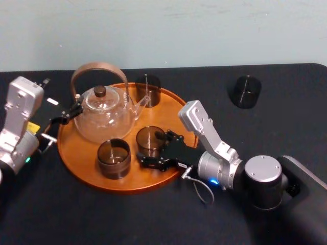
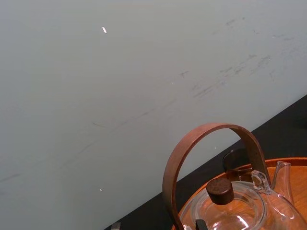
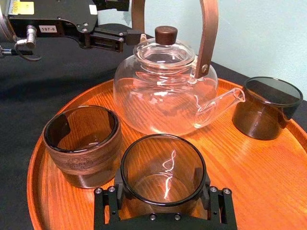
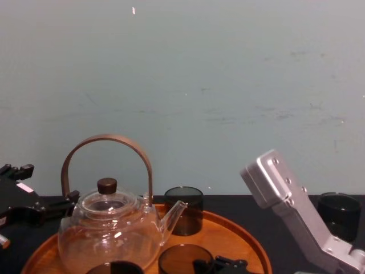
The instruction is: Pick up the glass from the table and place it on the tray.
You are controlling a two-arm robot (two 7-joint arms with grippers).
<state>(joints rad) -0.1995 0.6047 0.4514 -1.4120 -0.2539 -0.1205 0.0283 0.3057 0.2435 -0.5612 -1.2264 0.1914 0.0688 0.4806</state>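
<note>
My right gripper is shut on a smoky glass whose base sits low over the front right of the round orange-brown tray. In the right wrist view the glass sits between the two black fingers. Two more glasses stand on the tray, one at the front and one at the back. A clear glass teapot with a brown bow handle fills the tray's left half. Another dark glass stands on the black table at the far right.
My left gripper hovers open at the tray's left rim, close to the teapot's side, and also appears in the right wrist view. A pale wall rises behind the table. Bare table lies to the tray's right and front.
</note>
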